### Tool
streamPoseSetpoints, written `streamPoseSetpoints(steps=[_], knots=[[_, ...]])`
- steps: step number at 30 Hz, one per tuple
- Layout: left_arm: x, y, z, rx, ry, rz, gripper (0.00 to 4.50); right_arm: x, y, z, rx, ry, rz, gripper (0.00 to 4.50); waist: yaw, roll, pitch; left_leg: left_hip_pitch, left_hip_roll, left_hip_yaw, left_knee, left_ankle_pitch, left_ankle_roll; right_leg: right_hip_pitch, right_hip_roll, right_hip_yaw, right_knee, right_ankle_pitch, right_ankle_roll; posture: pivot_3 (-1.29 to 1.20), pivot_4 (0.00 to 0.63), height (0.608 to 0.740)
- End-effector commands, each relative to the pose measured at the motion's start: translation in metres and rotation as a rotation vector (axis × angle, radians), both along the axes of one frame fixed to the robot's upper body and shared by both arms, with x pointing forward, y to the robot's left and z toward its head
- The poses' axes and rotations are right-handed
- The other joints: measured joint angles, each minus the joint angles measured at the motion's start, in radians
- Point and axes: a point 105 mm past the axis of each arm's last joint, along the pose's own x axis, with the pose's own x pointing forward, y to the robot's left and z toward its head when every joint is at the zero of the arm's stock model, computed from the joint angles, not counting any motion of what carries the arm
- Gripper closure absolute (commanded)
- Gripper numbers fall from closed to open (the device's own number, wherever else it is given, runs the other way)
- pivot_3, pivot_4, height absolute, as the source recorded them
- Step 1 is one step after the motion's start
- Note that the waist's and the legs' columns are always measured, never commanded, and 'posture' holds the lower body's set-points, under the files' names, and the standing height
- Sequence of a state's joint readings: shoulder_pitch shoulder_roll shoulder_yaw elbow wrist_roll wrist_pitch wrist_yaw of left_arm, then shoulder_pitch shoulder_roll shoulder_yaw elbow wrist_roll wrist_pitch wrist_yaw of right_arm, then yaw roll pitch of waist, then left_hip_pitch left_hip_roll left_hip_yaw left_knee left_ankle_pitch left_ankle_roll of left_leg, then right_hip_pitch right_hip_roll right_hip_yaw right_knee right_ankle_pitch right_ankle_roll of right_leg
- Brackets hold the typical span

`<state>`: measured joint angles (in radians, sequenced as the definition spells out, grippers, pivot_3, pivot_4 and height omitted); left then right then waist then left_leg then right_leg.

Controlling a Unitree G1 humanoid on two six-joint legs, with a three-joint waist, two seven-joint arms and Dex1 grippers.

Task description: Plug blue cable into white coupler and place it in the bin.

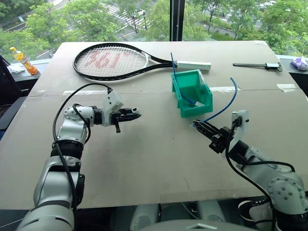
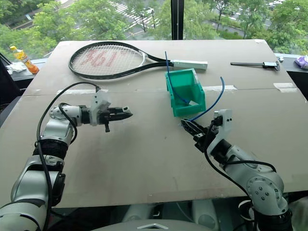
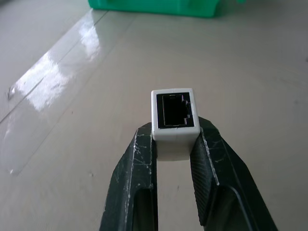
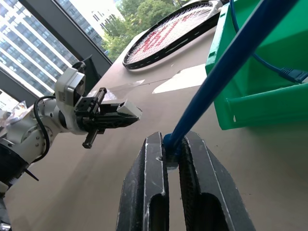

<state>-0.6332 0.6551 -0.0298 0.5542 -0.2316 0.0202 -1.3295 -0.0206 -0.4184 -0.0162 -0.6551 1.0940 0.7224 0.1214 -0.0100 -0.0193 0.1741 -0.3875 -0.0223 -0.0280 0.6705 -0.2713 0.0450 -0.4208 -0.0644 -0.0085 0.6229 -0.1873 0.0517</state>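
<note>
This looks like an upper-floor office or lab room used for testing. A plain work table point(image 1: 144, 159) stands right against tall windows point(image 1: 120, 19), with treetops and a street far below and glass towers point(image 4: 33, 43) outside.

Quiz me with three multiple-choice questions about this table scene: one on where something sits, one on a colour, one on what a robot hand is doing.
1. Where does the tennis racket lie?
A. beyond the bin, near the table's far edge
B. inside the bin
C. under the right arm

2. What colour is the bin?
A. red
B. teal-green
C. yellow

3. What is the left end effector doing?
A. hanging open and empty
B. gripping the racket
C. clamped on the white coupler

Answers: 1 A, the racket lies on the table beyond the bin. 2 B, its walls are plainly green. 3 C, the left wrist view has the two black fingers pinching the small white block, socket facing outward.
</note>
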Motion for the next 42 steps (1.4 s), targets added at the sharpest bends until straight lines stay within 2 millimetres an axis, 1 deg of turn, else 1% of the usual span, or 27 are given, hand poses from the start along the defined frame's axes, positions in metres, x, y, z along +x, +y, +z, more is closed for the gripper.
streamPoseSetpoints(steps=[1, 3, 4, 6, 9, 13, 16, 18, 21, 24, 31, 38, 42], knots=[[-0.017, -0.040, 0.013, -0.047, -0.007, -0.123, 4.17, -0.004, -0.003, 0.020, -0.079, -0.157, 0.040, 4.50, 0.000, 0.000, 0.000, 0.000, 0.000, 0.000, 0.000, 0.000, 0.000, 0.000, 0.000, 0.000, 0.000, 0.000, 0.000, 0.00, 0.150, 0.740], [-0.023, -0.060, 0.011, -0.061, 0.013, -0.153, 4.17, -0.002, -0.003, 0.023, -0.145, -0.205, 0.075, 4.50, 0.000, 0.000, 0.000, 0.000, 0.000, 0.000, 0.000, 0.000, 0.000, 0.000, 0.000, 0.000, 0.000, 0.000, 0.000, 0.00, 0.150, 0.740], [-0.025, -0.066, 0.011, -0.067, 0.020, -0.154, 4.17, -0.002, -0.003, 0.024, -0.165, -0.220, 0.087, 4.50, 0.000, 0.000, 0.000, 0.000, 0.000, 0.000, 0.000, 0.000, 0.000, 0.000, 0.000, 0.000, 0.000, 0.000, 0.000, 0.00, 0.150, 0.740], [-0.024, -0.083, 0.001, -0.038, 0.016, -0.163, 4.17, -0.001, -0.001, 0.025, -0.224, -0.260, 0.134, 4.50, 0.000, 0.000, 0.000, 0.001, 0.000, 0.000, 0.000, 0.000, 0.000, 0.000, 0.001, 0.000, 0.000, 0.000, 0.000, 0.00, 0.150, 0.740], [-0.022, -0.098, -0.009, -0.018, 0.015, -0.168, 4.17, 0.004, 0.001, 0.025, -0.299, -0.301, 0.184, 4.50, -0.001, 0.000, 0.000, 0.001, 0.000, 0.000, 0.000, 0.000, 0.000, 0.000, 0.002, 0.001, 0.001, 0.000, 0.000, 0.00, 0.150, 0.740], [-0.034, -0.111, -0.028, 0.024, 0.022, -0.248, 4.17, 0.021, 0.011, 0.020, -0.423, -0.371, 0.280, 4.50, -0.005, 0.000, 0.000, 0.001, 0.000, 0.002, 0.001, 0.000, 0.000, 0.000, 0.002, 0.001, 0.001, 0.000, 0.000, 0.00, 0.150, 0.740], [-0.039, -0.109, -0.042, 0.097, 0.031, -0.272, 4.17, 0.037, 0.028, 0.011, -0.521, -0.423, 0.375, 4.50, -0.005, 0.000, 0.000, 0.002, 0.000, 0.002, 0.000, 0.000, 0.000, 0.000, 0.002, 0.002, 0.001, 0.000, 0.000, 0.00, 0.150, 0.740], [-0.041, -0.106, -0.047, 0.127, 0.038, -0.275, 4.17, 0.043, 0.035, 0.006, -0.554, -0.441, 0.416, 4.50, -0.002, 0.000, 0.000, 0.002, 0.000, 0.002, 0.000, 0.000, 0.000, 0.000, 0.002, 0.002, 0.001, 0.000, 0.000, 0.00, 0.150, 0.740], [-0.040, -0.103, -0.053, 0.142, 0.040, -0.275, 4.17, 0.047, 0.044, -0.001, -0.604, -0.472, 0.484, 4.50, 0.003, 0.000, 0.000, 0.001, 0.000, 0.000, 0.000, 0.000, 0.000, 0.000, 0.001, 0.000, 0.001, 0.000, 0.000, 0.00, 0.150, 0.740], [-0.038, -0.100, -0.057, 0.156, 0.040, -0.267, 4.17, 0.045, 0.050, -0.006, -0.619, -0.481, 0.561, 4.50, 0.001, 0.000, 0.000, 0.001, -0.001, 0.001, 0.001, 0.000, 0.000, -0.001, 0.001, 0.001, 0.001, 0.000, 0.000, 0.00, 0.150, 0.740], [-0.039, -0.101, -0.058, 0.158, 0.037, -0.275, 4.17, 0.042, 0.053, -0.015, -0.665, -0.493, 0.655, 4.50, -0.001, 0.000, 0.000, 0.002, -0.001, 0.001, 0.001, 0.000, 0.000, 0.000, 0.001, 0.001, 0.002, 0.000, 0.000, 0.00, 0.150, 0.740], [-0.039, -0.101, -0.059, 0.163, 0.034, -0.282, 4.17, 0.042, 0.056, -0.020, -0.678, -0.489, 0.689, 4.50, 0.000, 0.000, 0.000, 0.003, -0.001, 0.001, 0.001, 0.000, 0.000, 0.000, 0.001, 0.001, 0.003, 0.000, 0.000, 0.00, 0.150, 0.740], [-0.038, -0.102, -0.059, 0.166, 0.028, -0.287, 4.17, 0.042, 0.055, -0.028, -0.715, -0.486, 0.705, 4.50, 0.000, 0.000, -0.001, 0.003, -0.001, 0.001, 0.001, 0.000, 0.000, 0.001, 0.001, 0.001, 0.002, 0.000, 0.000, 0.00, 0.150, 0.740]])
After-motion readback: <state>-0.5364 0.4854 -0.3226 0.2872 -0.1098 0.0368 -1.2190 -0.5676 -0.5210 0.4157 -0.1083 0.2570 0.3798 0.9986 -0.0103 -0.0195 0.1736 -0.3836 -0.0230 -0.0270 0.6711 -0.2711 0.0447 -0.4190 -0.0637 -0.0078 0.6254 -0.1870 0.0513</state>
